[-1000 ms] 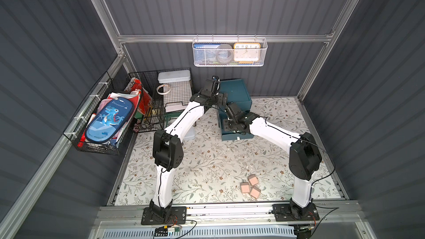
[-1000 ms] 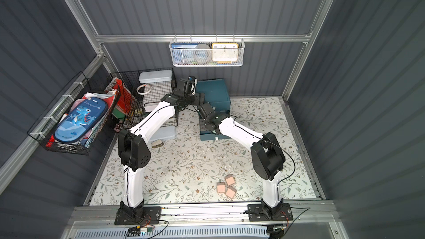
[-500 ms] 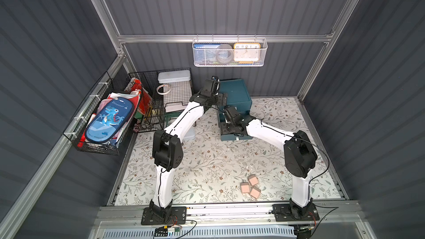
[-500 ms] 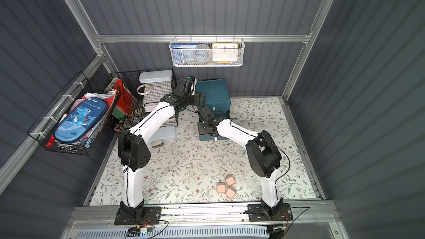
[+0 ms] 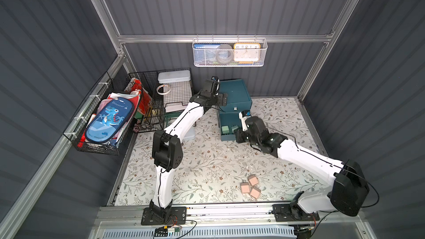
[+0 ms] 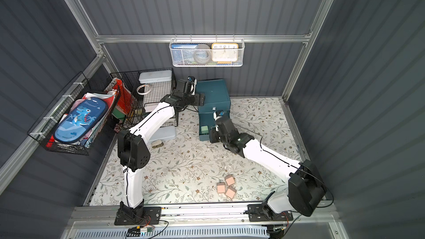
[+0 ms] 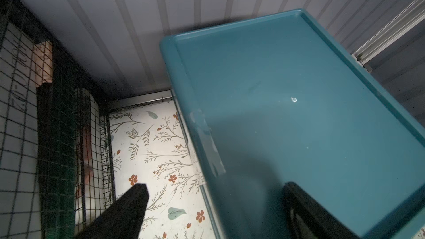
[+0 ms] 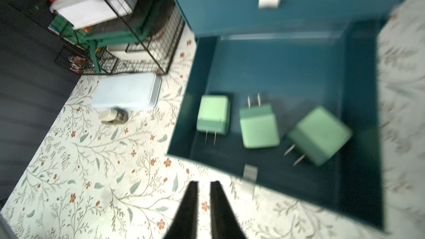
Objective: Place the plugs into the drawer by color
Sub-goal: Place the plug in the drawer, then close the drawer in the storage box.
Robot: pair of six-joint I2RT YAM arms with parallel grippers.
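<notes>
1. Pulled back off the drawer (image 8: pixel 276 65) since a second ago: right gripper (image 8: pixel 203 183), with that arm's elbow swung low toward 4 o'clock of the mat (image 5: pixel 207 162).
2. Closed now, fingers almost touching, gripping nothing; hanging over the mat just outside the drawer's front wall, near its white tab handle (image 8: pixel 249 175).
3. Just ahead of those fingers, inside the pulled-out drawer: three green plugs (image 8: pixel 258 126), lying apart on their sides, prongs aimed different ways, the one farthest from the wire rack (image 5: pixel 179 90) turned askew and blurred.
4. At the left gripper (image 7: pixel 215 185): parked as before, spread wide, clamping nothing, with one finger over the top of the cabinet (image 7: pixel 299 111), one over the mat beside it, cabinet edge in between.
5. At 12 o'clock of the mat, against the back wall: the cabinet, open drawer sticking out toward 6 o'clock beneath a shut drawer front with its own white tab.
6. At 5 o'clock of the mat: three pink plugs (image 5: pixel 249 186) in a cluster, well apart from the cabinet and both grippers.
7. Farther out: wire rack at 11 o'clock, just beside the cabinet; pale blue tin (image 8: pixel 126 93) on the mat at its foot; black basket (image 5: pixel 96 148) with a dinosaur pencil case (image 5: pixel 108 118) at 9 o'clock; white basket (image 5: pixel 230 65) with a clock (image 5: pixel 247 52) high at 12 o'clock.
</notes>
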